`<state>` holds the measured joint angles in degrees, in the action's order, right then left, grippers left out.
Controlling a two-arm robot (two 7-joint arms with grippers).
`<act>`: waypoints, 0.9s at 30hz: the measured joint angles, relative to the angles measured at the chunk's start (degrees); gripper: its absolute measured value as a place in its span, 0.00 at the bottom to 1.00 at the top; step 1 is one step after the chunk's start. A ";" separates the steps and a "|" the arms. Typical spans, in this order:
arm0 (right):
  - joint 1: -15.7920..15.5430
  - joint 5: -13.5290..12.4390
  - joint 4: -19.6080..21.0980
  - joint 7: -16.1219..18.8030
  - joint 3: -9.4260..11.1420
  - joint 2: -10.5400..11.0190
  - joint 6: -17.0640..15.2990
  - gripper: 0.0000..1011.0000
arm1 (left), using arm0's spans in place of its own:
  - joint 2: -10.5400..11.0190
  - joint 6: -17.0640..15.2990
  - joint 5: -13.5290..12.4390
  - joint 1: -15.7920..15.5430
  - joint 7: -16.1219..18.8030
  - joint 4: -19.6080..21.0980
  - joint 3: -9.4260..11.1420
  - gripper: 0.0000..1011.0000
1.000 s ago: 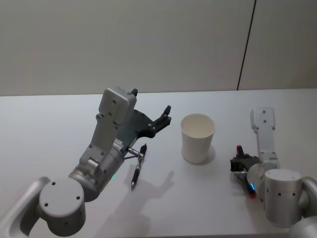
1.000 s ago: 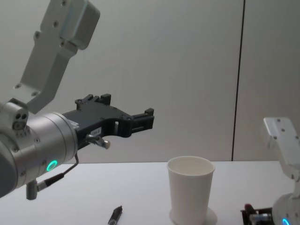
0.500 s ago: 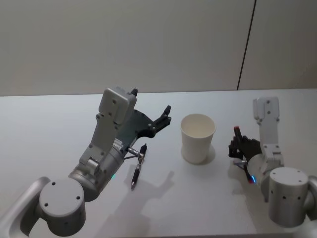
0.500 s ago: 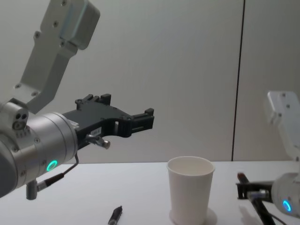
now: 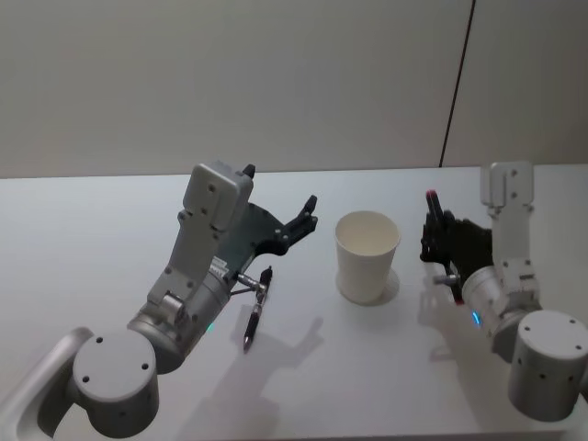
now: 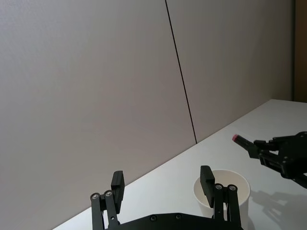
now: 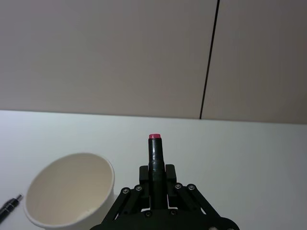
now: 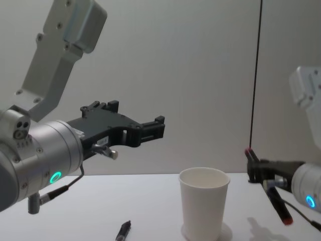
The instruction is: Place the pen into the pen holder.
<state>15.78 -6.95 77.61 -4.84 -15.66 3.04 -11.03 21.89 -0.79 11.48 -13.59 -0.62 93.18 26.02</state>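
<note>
Surface (image 5: 92,230): white and flat, its far edge meeting a plain pale wall (image 5: 230,83) that has one dark vertical seam (image 5: 457,83) toward the right.
Pen holder (image 5: 367,257): a white paper cup with a rolled rim, standing upright a little right of the surface's middle, with its mouth open and nothing seen inside.
Red-tipped pen (image 8: 276,201): a dark pen pinched in the right hand and lifted above the surface. It is tilted, with the red end up and leaning toward the cup, and the lower end slanting off toward the right edge. It sits just beside the cup on the right-edge side, not over the mouth. In the chest view the red end stands higher than the rim.
Right hand (image 5: 439,241): black fingers pressed together on the pen's barrel, near the cup but apart from it.
Left hand (image 5: 308,216): raised well above the surface on the cup's left-edge side. Its two black fingers (image 6: 117,184) are spread wide and grip nothing.
Black pen (image 5: 255,308): lying flat on the surface beside the left arm, closer to the near edge than the cup, apart from both the cup and the left hand.
</note>
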 joint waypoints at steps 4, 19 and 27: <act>-0.19 0.26 0.41 1.97 0.18 0.35 3.46 0.18 | 0.00 0.00 0.00 0.00 0.00 0.00 0.00 0.99; 0.59 -0.61 -0.41 11.80 0.94 1.28 19.12 0.18 | 0.00 0.00 0.00 0.00 0.00 0.00 0.00 0.99; 2.38 -2.20 -3.14 17.60 1.22 1.15 27.34 0.18 | 0.00 0.00 0.00 0.00 0.00 0.00 0.00 0.99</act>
<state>18.16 -9.15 74.47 12.76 -14.44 4.19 16.31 21.89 -0.79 11.48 -13.59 -0.62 93.18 26.02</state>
